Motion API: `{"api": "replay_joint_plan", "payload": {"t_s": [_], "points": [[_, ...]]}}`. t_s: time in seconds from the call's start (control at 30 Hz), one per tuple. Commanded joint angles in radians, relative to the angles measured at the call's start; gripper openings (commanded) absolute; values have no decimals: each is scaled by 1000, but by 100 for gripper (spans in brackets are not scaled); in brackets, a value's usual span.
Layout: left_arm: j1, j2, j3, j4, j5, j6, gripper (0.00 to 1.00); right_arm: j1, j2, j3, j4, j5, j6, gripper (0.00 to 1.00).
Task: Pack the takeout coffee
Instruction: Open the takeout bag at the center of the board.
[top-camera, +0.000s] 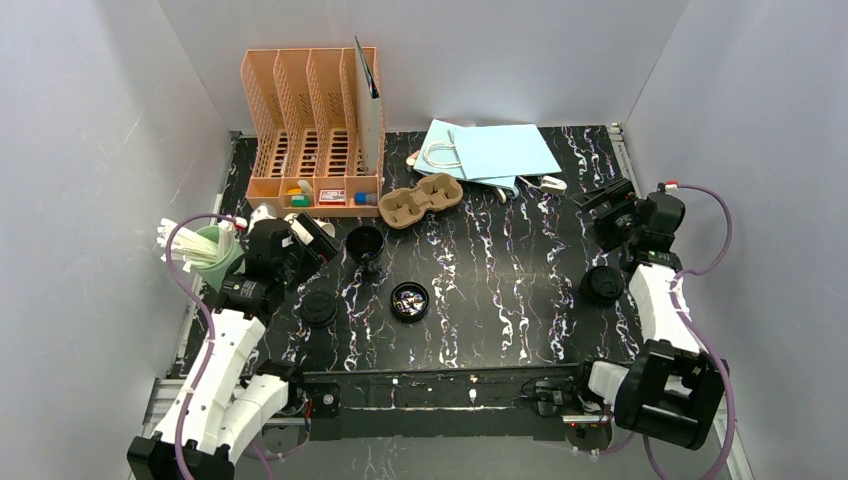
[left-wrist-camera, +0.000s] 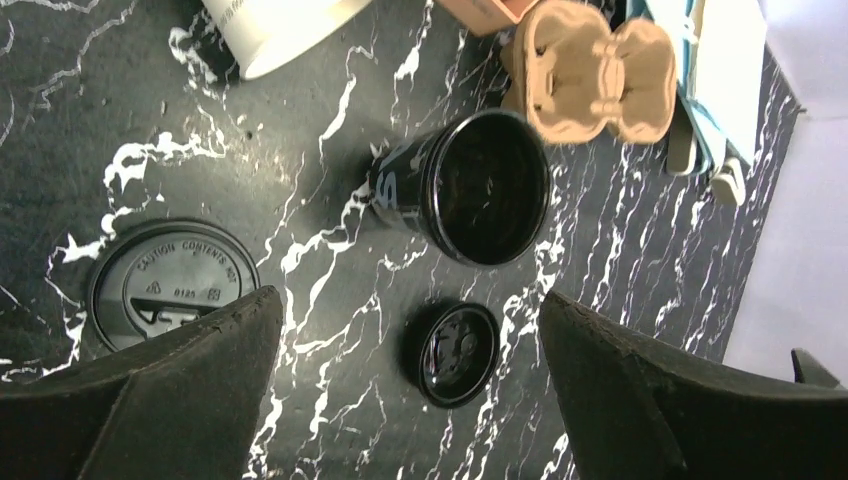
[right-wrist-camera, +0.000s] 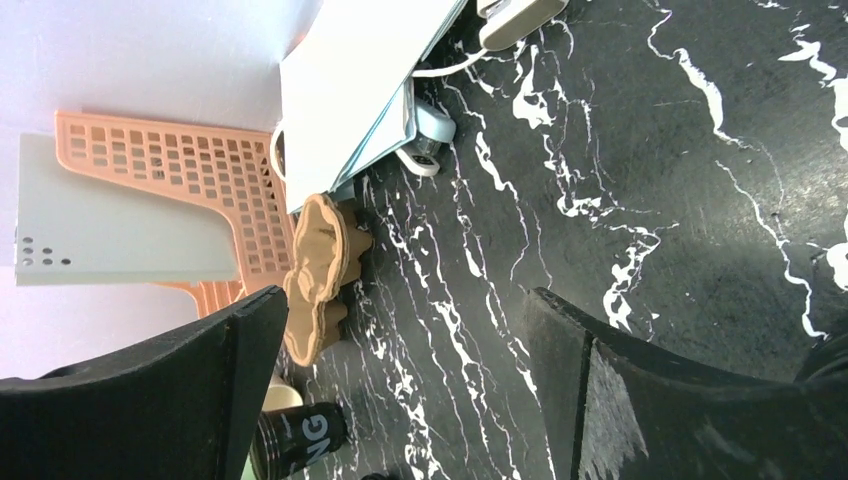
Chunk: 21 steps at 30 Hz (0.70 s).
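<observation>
Left gripper (left-wrist-camera: 408, 305), jaws apart, empty, over open cup (left-wrist-camera: 487, 187) and loose lid (left-wrist-camera: 165, 283); right gripper (right-wrist-camera: 405, 300) likewise apart; best pinch lid by rim, keeping it level.

The table (top-camera: 500, 290) is black marble, veined in white, and it fills the gap between both pairs of jaws. The left gripper (left-wrist-camera: 410, 300) has matte black fingers (left-wrist-camera: 180, 400). Ahead of it is a glossy black cup (left-wrist-camera: 485, 185) with white lettering on its side. Between these jaws lies a small lid (left-wrist-camera: 455, 352), shiny black. Beside the finger at the view's left is a larger lid (left-wrist-camera: 165, 280), dull black with raised lettering. Beyond the cup, the carrier (left-wrist-camera: 590, 70) is tan-brown. Past the black-fingered right gripper (right-wrist-camera: 408, 295), the bag (top-camera: 495, 150) is light blue with white handles (top-camera: 440, 155). The organiser (right-wrist-camera: 190, 180) is peach, patterned with a grid of holes.
</observation>
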Motion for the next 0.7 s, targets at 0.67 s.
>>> {"api": "replay_joint_plan", "payload": {"t_s": [0.67], "points": [[2, -136, -109, 210, 445, 150, 98, 258, 557, 265, 383, 303, 133, 64]]}}
